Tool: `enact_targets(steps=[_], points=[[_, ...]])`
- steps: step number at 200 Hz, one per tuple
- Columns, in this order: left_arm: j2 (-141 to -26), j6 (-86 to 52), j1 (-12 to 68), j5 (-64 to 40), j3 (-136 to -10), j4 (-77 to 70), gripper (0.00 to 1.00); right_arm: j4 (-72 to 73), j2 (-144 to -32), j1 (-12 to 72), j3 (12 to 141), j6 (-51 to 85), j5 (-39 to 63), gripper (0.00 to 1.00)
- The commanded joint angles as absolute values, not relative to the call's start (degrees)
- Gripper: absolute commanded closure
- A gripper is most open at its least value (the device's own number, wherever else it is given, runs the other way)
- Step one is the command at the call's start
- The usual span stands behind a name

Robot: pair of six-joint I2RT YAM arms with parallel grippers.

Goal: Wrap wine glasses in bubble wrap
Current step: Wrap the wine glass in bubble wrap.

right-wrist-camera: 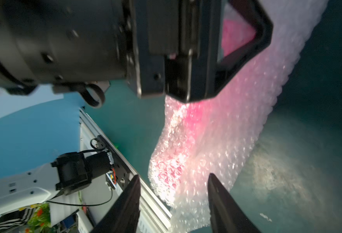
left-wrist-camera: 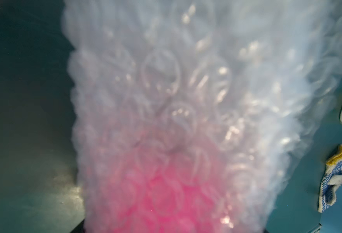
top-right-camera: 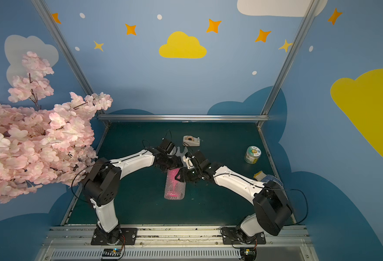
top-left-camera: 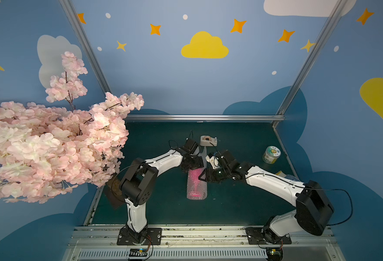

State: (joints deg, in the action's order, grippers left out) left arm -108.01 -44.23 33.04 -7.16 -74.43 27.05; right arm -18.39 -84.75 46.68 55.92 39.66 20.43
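Pink goblet [top-left-camera: 194, 177]: lies on its side inside the roll of wrap, and only its colour shows through the film. Both top views show pink at the far part of the roll and a thin pink band near the front end [top-right-camera: 173, 193].
Bubble wrap [top-left-camera: 200, 188]: rolled into a tube around the goblet. It rests on the bench mid-way between the two arms, with its long axis running from front to back. A loose clear flap [top-left-camera: 203, 151] stands up at its far end.
Bench [top-left-camera: 242, 203]: dark green surface with a metal rail along the front edge.
Left hand [top-left-camera: 191, 166]: sits on top of the far end of the roll and touches the wrap. Its wrist view is filled with blurred bubbles [left-wrist-camera: 186, 80] over a pink glow [left-wrist-camera: 166, 201] and shows no fingers. I cannot tell whether it is gripping or merely resting.
Right hand [right-wrist-camera: 174, 175]: over the right side of the roll, about half-way along it in the top views [top-left-camera: 205, 177]. Its two dark fingers [right-wrist-camera: 224, 201] are spread apart. The wrap [right-wrist-camera: 206, 151] shows in the gap between them but is not pinched, so this hand holds nothing.
Tape dispenser [top-left-camera: 208, 140]: beige, just beyond the far end of the roll.
Tin [top-left-camera: 271, 154]: green and white, upright, well apart to the right.
Glove [left-wrist-camera: 331, 181]: white with blue dots and a yellow cuff, near the right edge of the bench.
Blossom branch [top-left-camera: 50, 146]: pale pink flowers that overhang the left side.
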Motion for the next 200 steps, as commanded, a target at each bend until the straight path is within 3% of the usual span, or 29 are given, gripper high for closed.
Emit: enact_targets(steps=[1,43,83,164,200], points=[[-109.56,-45.67,33.07,-8.12,-76.16,30.35,0.14,-23.82,-85.72,48.95,57.36,38.94,13.06,0.46],[-109.69,-46.83,32.78,-8.49,-76.89,31.27,0.14,-26.45,-90.51,52.18,60.85,39.22,8.26,0.56],[-109.51,-46.73,32.76,-7.75,-77.06,31.94,0.13,-29.99,-93.56,54.05,65.31,38.57,5.01,0.81],[-109.83,-47.47,32.78,-7.88,-77.39,31.97,0.09,-31.13,-91.52,54.52,65.16,38.37,2.31,1.0],[-109.86,-47.65,32.78,-9.01,-77.35,30.93,0.02,-25.76,-90.39,54.59,63.43,36.92,6.21,1.0]])
